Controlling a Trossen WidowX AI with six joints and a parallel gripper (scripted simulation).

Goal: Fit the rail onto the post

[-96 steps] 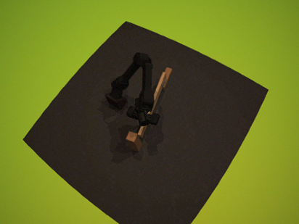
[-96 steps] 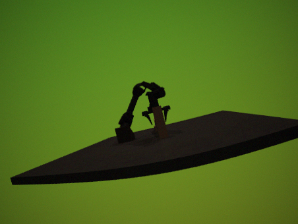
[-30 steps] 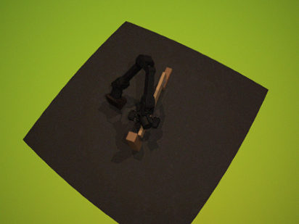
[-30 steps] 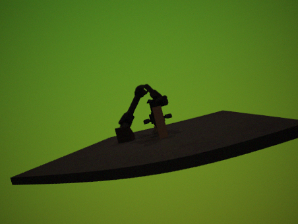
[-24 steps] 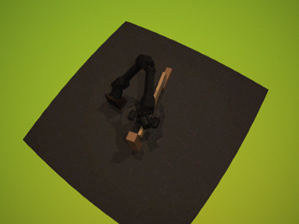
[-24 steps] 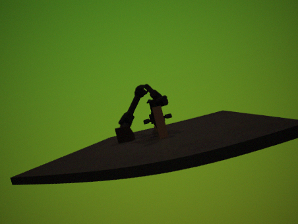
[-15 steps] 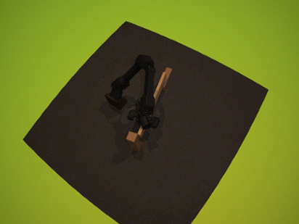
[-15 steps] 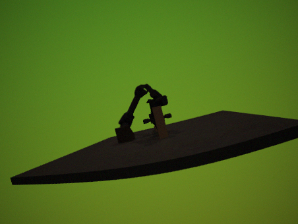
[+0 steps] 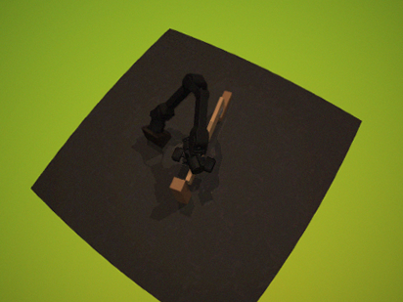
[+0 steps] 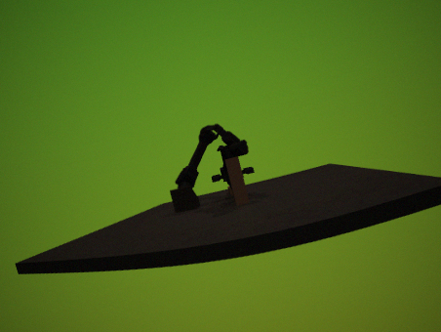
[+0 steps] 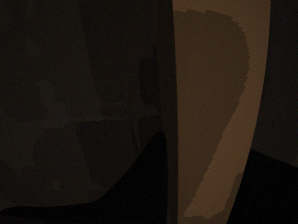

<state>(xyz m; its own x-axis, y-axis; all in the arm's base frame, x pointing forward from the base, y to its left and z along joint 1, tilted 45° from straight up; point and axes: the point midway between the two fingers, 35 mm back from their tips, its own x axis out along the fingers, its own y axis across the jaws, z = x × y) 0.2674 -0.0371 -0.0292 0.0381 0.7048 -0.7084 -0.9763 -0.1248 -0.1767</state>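
Observation:
The long wooden rail (image 9: 215, 121) (image 11: 215, 90) runs from the low footboard block (image 9: 227, 98) toward the wooden post (image 9: 183, 191) (image 10: 237, 183). Its far end shows at the footboard block; the bracket's detail is too small to tell. My gripper (image 11: 180, 137) is shut on the rail near its post end, one dark finger on each side in the wrist view. In the top view the hand hides the middle of the rail, and its near end shows close beside the post. The pegs and holes are hidden, and I cannot tell whether the rail is level or touches the post.
The arm's base (image 9: 156, 135) (image 10: 184, 200) stands to the left of the rail on the dark table (image 9: 276, 175) (image 10: 146, 244). In the exterior view the post stands in front of the hand and hides the fingertips and most of the rail.

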